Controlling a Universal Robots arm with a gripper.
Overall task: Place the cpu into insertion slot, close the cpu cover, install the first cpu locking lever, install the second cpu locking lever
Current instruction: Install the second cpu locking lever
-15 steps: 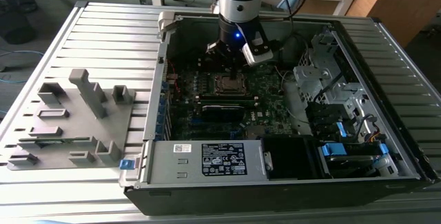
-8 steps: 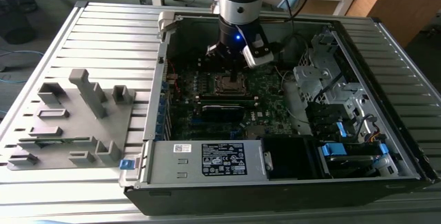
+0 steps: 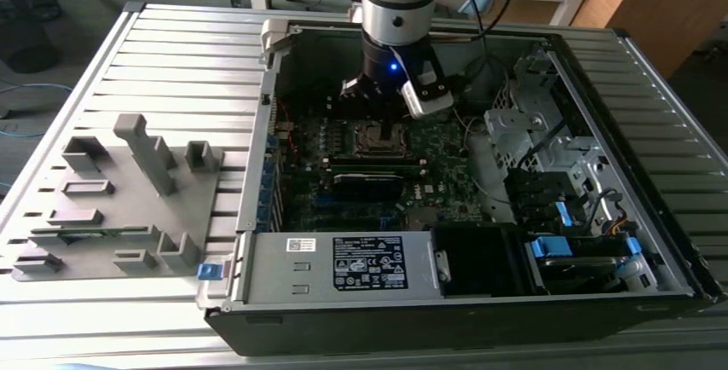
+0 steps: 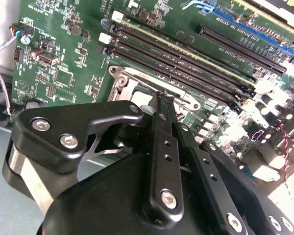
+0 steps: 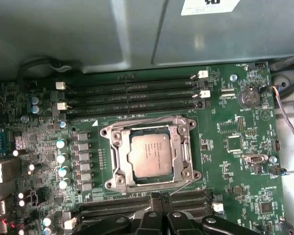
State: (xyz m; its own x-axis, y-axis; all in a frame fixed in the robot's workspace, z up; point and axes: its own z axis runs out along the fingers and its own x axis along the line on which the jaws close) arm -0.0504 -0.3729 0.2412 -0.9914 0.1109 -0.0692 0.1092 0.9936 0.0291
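Observation:
The cpu (image 5: 149, 155), a silver square chip, lies flat in the insertion slot on the green motherboard (image 5: 235, 122). The silver cpu cover (image 5: 118, 159) lies down around it, framing the chip. One thin wire locking lever (image 5: 152, 120) runs along the socket edge nearest the memory slots. Another lever (image 5: 183, 187) slants off the opposite edge towards my fingertips. My gripper (image 5: 160, 196) hangs just beside that edge with its black fingers (image 4: 161, 142) together. I cannot tell whether they touch the lever. In the exterior view the gripper (image 3: 381, 114) stands over the socket (image 3: 381, 137).
The open computer case (image 3: 637, 285) walls in the motherboard on all sides. Long black memory slots (image 5: 132, 93) lie beside the socket. The power supply box (image 3: 341, 263) is near the front, drive cages (image 3: 534, 131) at the exterior view's right. A grey parts fixture (image 3: 125, 208) sits outside.

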